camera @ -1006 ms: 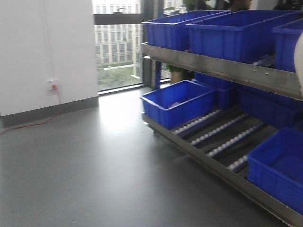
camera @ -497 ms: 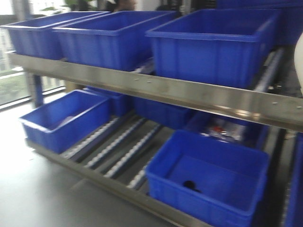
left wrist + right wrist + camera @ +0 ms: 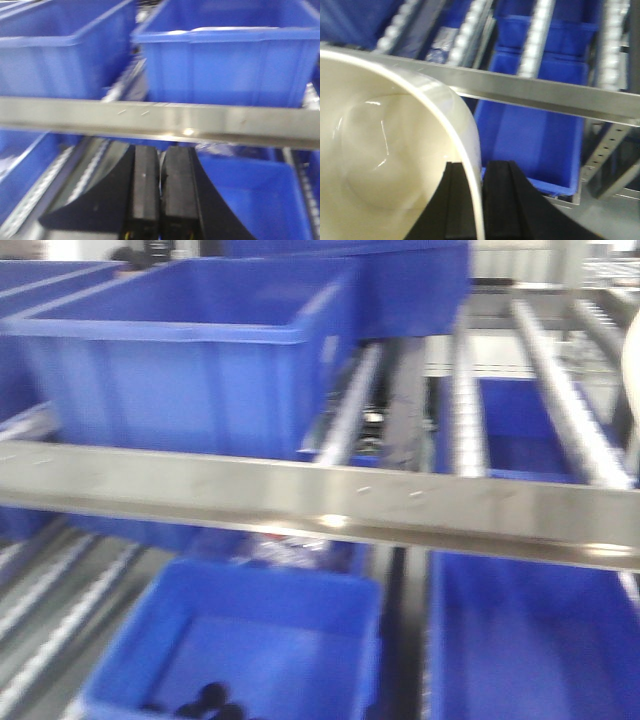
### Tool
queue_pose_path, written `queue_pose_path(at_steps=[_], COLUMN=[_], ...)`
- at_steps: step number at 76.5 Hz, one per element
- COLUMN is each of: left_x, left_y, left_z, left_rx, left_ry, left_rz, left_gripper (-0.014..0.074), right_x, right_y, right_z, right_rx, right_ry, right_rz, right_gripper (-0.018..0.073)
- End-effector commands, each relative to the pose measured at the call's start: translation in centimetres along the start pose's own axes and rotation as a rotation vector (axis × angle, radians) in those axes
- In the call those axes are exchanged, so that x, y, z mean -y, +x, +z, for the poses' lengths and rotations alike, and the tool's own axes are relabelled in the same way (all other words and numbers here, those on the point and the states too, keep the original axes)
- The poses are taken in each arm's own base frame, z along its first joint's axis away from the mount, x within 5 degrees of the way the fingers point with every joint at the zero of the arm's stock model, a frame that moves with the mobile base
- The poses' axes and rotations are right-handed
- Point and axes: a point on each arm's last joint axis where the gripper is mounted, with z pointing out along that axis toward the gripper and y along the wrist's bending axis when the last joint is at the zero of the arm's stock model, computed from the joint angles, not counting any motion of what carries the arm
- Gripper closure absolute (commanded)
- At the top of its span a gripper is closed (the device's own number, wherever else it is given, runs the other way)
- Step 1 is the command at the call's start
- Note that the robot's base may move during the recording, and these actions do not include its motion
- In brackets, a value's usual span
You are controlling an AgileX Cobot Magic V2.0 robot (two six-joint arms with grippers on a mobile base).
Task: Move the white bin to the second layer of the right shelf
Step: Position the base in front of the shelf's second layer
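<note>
Right gripper (image 3: 481, 172) pinches the rim of the white bin (image 3: 385, 135) before the roller shelf (image 3: 539, 30) — left gripper (image 3: 160, 160) pressed together, facing blue crates (image 3: 225, 60).

The glossy cream-white plastic bin (image 3: 385, 150) runs off the right wrist view's left and bottom edges. The front view is smeared by blur. Dark lumps (image 3: 205, 702) in the lower blue plastic crate (image 3: 240, 640) are cut by the bottom edge and unidentifiable. The steel front rail (image 3: 320, 502) hides the upper blue crate's (image 3: 180, 370) base.

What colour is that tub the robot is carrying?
Glossy cream-white. The white bin shows best in the right wrist view, its rim clamped in the right hand.
</note>
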Motion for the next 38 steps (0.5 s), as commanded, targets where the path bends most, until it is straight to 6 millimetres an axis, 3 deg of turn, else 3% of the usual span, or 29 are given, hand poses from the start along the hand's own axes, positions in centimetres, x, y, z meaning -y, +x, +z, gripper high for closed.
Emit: queue_pose_path(at_steps=[1, 38], left_x=[0.02, 0.02], left_y=[0.36, 0.36], left_z=[0.09, 0.09], left_rx=[0.067, 0.067], left_ry=[-0.002, -0.002], left_rz=[-0.005, -0.005], left_gripper=[0.0512, 0.0512], right_x=[-0.18, -0.18], right_y=[-1.56, -1.56], right_z=[-0.53, -0.53], right_rx=[0.111, 0.111], right_ry=[-0.010, -0.010], right_rz=[0.004, 0.004], right_gripper=[0.0511, 0.0511])
